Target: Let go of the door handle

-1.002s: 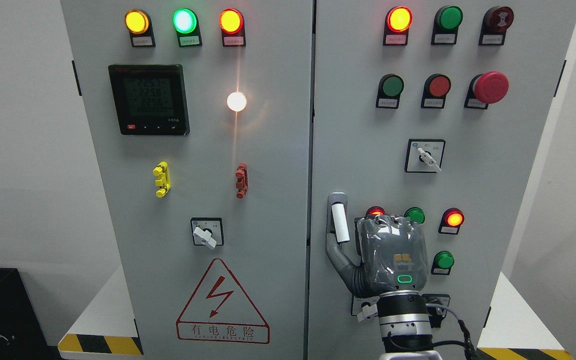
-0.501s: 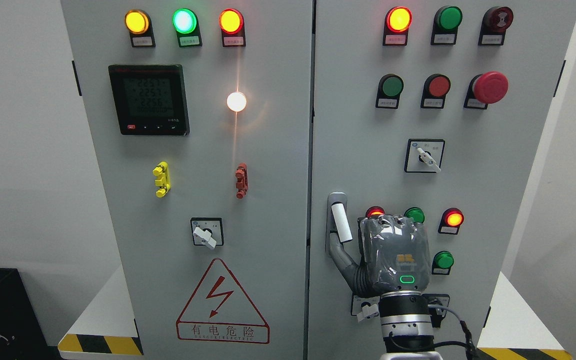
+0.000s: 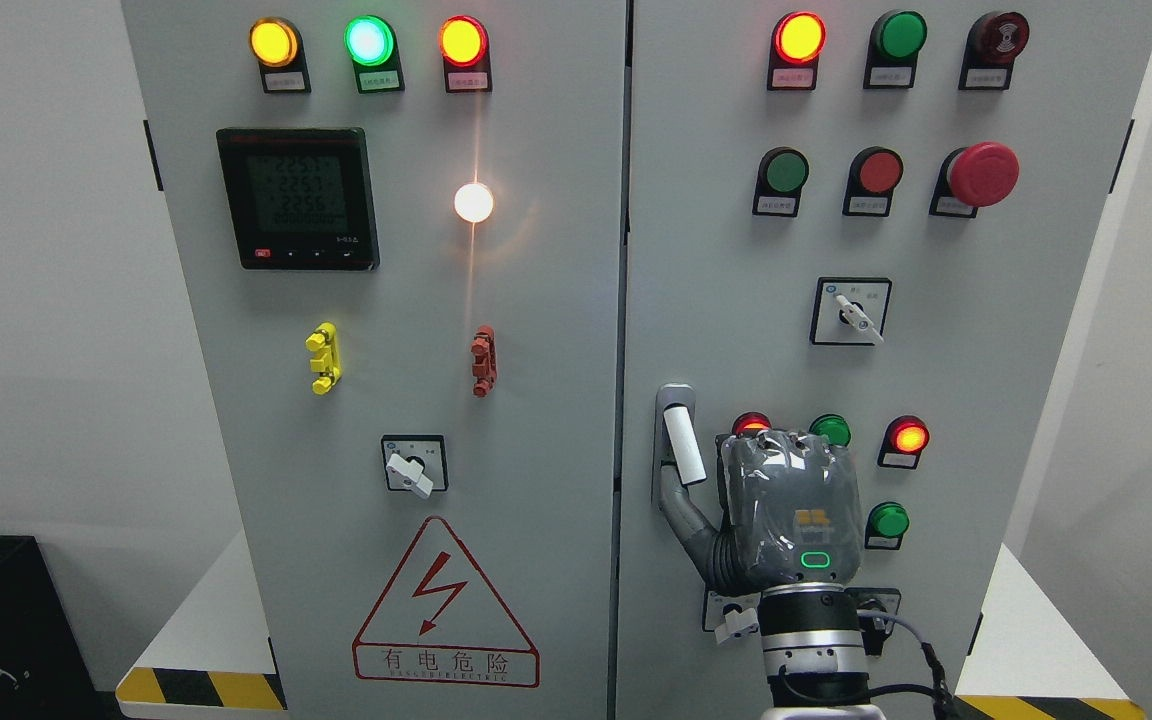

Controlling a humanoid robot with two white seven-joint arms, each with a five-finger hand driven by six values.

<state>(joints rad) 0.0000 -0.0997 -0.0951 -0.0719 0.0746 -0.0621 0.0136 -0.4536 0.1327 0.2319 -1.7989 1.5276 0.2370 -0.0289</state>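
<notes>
**panelguy:** Head view first (it's the only one we get). The right hand (image 3: 788,510) comes up from the bottom edge right of the middle and sits against the right-hand cabinet door (image 3: 986,380), back of the palm toward the camera. The door handle (image 3: 683,445), a white grip in a grey recess, is at the left edge of that door, just beside the hand. Only the thumb (image 3: 688,512) reaches it, angling up to the handle's lower end. The other fingers are tucked behind the palm, so I can't tell if they're curled or flat. Nothing is wrapped around the white grip as far as I can see.

**relay_rob:** What changed over the last second?

**panelguy:** Small stuff. The hand has drifted a touch to the right, and the thumb is still right under the grip. The handle's lower end leans slightly more toward the hand than it did. The door looks shut and flush with the left door (image 3: 556,330).

**relay_rob:** So is it released?

**panelguy:** My guess is nearly. The thumb looks like it's touching or hooked under the tip, so the hand probably needs to pull back clear of the panel. Left arm isn't in the shot.
</notes>
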